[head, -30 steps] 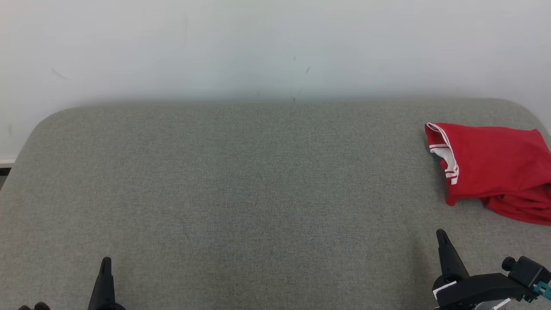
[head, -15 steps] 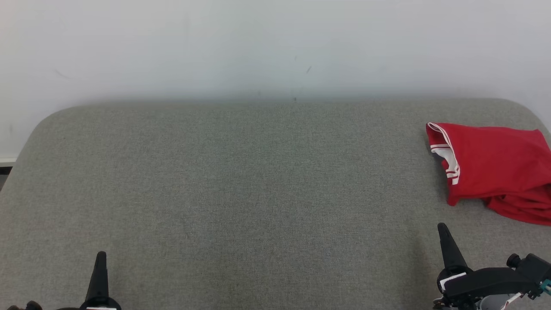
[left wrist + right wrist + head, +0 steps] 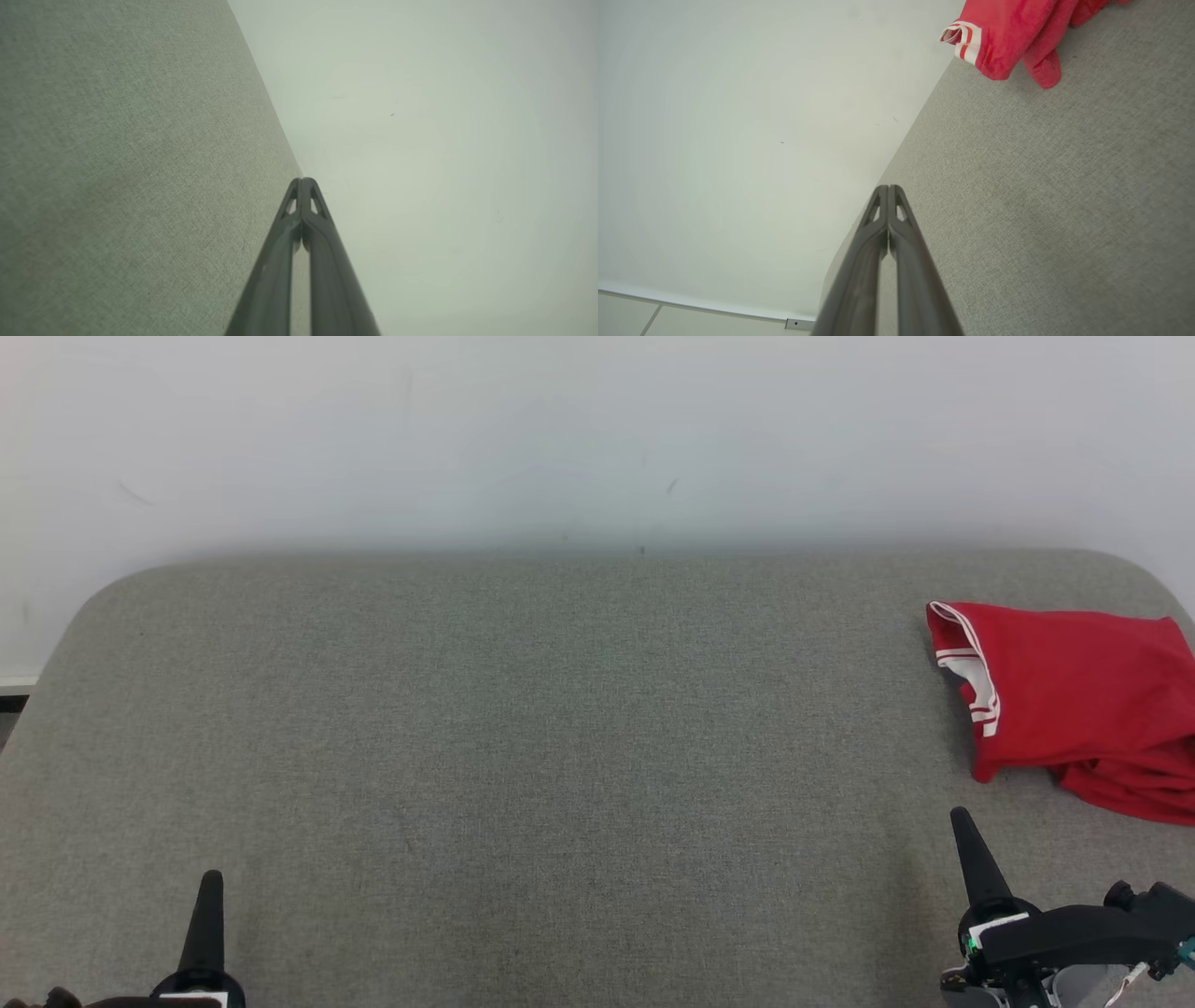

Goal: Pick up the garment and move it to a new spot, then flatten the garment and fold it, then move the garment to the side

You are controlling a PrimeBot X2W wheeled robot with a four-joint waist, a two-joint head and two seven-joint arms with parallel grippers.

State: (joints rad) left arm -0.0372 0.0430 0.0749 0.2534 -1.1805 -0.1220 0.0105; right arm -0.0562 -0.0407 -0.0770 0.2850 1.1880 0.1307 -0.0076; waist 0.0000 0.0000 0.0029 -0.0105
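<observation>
Both pincers stand with their long dark fingers pressed tip to tip and nothing between them. The right pincer (image 3: 959, 818) and the left pincer (image 3: 213, 879) both point away from the robot toward the pale wall (image 3: 560, 429).

The red garment (image 3: 1074, 700) lies on the grey cushion (image 3: 560, 728), just ahead of the right pincer's tip and off to its outer side. It is near the tip but not touching it. Its closest part is the lower corner under the white-striped band, almost straight ahead of the fingers. From there the cloth runs outward to the right, past where I can follow it, so its long axis lies crosswise to the way the fingers point.

It is doubled over rather than spread out. The top is fairly smooth, and a lumpy roll bulges along the edge facing the pincer.

The right arm is plainly the nearer one. From the left pincer the garment is well apart, with the whole width of bare cushion between them.

As I judge it, a garment sitting at the cushion's right margin, loosely doubled, fits two stages. It could be a bundle waiting to be carried to a new spot, or one already folded and pushed aside. The rough roll leans me toward neither with any confidence.
</observation>
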